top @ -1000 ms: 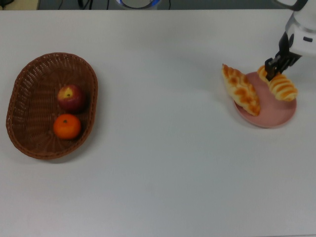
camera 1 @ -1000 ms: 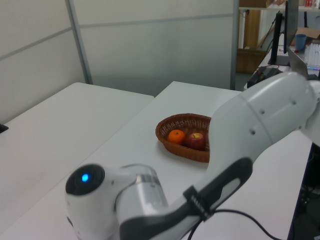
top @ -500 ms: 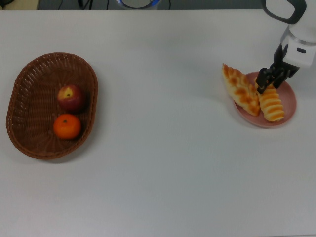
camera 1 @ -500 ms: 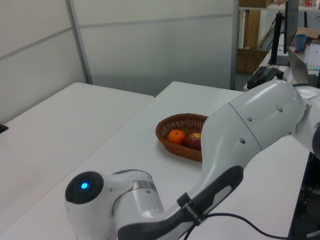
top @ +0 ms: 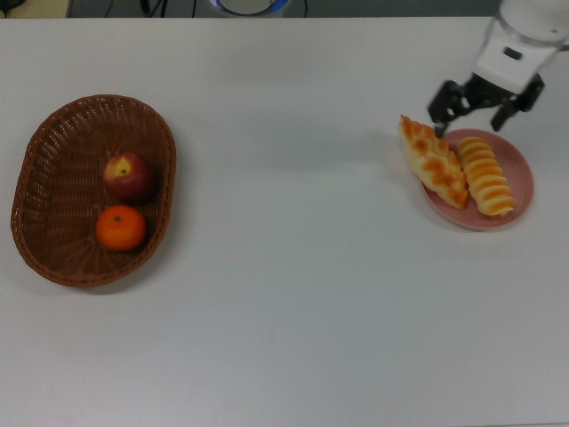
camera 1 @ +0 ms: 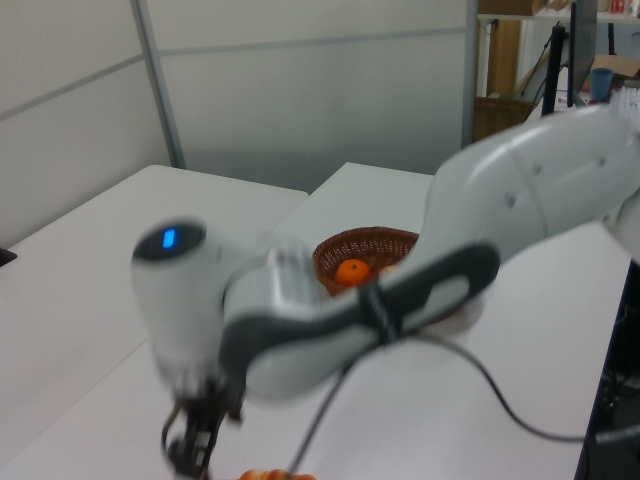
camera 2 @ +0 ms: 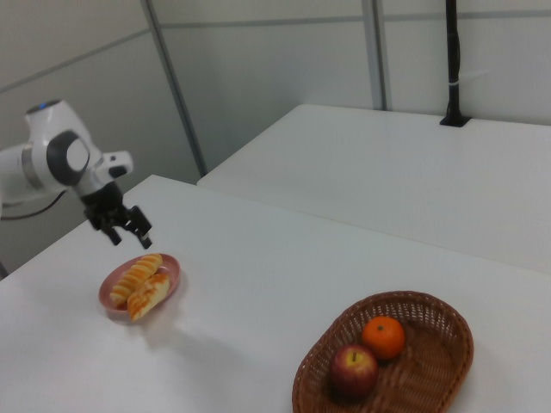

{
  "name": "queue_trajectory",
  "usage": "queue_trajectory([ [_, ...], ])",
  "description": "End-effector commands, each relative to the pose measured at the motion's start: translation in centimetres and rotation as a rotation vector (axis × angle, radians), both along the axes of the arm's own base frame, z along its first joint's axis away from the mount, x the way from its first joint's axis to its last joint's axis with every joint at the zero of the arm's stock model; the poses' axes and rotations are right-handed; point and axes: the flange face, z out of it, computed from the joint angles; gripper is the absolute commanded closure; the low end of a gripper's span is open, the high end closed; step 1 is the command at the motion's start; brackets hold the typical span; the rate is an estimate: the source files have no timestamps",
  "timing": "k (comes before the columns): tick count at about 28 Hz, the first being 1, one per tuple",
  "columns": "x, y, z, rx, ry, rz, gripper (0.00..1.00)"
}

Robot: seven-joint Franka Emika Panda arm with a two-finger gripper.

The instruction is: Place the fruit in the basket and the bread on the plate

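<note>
Both breads lie on the pink plate point(top: 523, 185) at the top view's right. The braided loaf point(top: 433, 161) hangs over the plate's left rim and the ridged roll point(top: 485, 175) lies beside it. My gripper point(top: 471, 114) hovers open and empty just beyond the plate's far rim. The wicker basket point(top: 53, 124) at the top view's left holds the red apple point(top: 127, 174) and the mandarin point(top: 121, 228). In the right view the gripper point(camera 2: 129, 235) hangs above the plate point(camera 2: 108, 294), and the basket point(camera 2: 435, 379) holds the apple point(camera 2: 354, 370) and the mandarin point(camera 2: 383, 336).
The white table point(top: 293, 294) stretches bare between basket and plate. In the left view the blurred arm point(camera 1: 400, 290) covers part of the basket point(camera 1: 365, 240). A second white table point(camera 2: 413, 163) stands behind in the right view.
The gripper let go of the ridged roll, which now lies flat on the plate. It opened wide and rose, moving a little to the top view's left.
</note>
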Motion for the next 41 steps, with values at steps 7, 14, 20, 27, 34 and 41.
queue_trajectory([
  [7,2.3,-19.4,10.3,-0.001,0.060,-0.243,0.00],
  [14,0.9,-26.9,14.2,-0.020,0.070,-0.331,0.00],
  [20,-1.3,-31.3,15.6,-0.015,0.104,-0.327,0.00],
  [27,-0.8,-33.2,15.0,0.023,0.130,-0.259,0.00],
  [34,0.9,-35.3,12.6,0.105,0.162,-0.254,0.00],
  [41,1.2,-36.2,12.5,0.118,0.159,-0.244,0.00],
])
